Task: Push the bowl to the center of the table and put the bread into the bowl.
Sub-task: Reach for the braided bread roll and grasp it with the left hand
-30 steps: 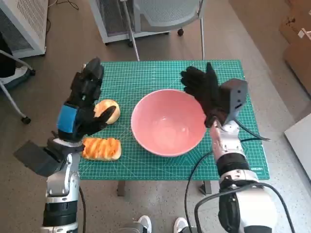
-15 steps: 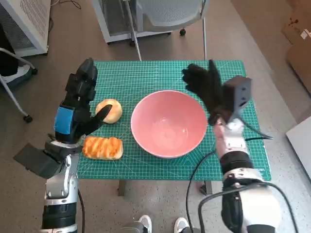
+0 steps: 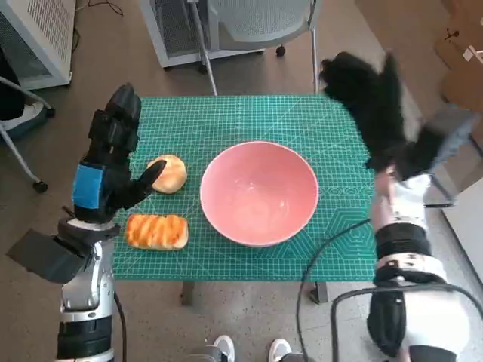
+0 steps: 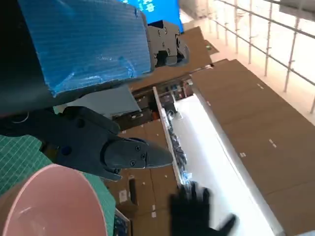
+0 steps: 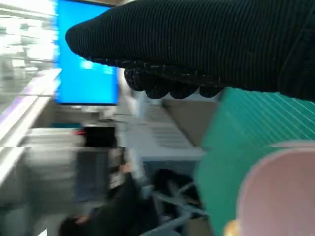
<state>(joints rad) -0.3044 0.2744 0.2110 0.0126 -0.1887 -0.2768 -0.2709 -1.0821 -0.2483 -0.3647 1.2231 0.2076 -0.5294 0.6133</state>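
Two breads: we pick the round bun (image 3: 169,173) or the striped loaf (image 3: 157,231).
Bowl (image 3: 259,191): sits central.
Left hand (image 3: 108,167): spread, empty; it drifts slightly left.
Right hand (image 3: 375,107): spread, empty, clear.

A grey chair (image 3: 260,19) (mesh-backed) stands behind the table.

We seem to be in a lab: cardboard boxes (image 3: 460,53), a white mesh cabinet (image 3: 34,34), a wheeled chair (image 3: 260,23) (far side).
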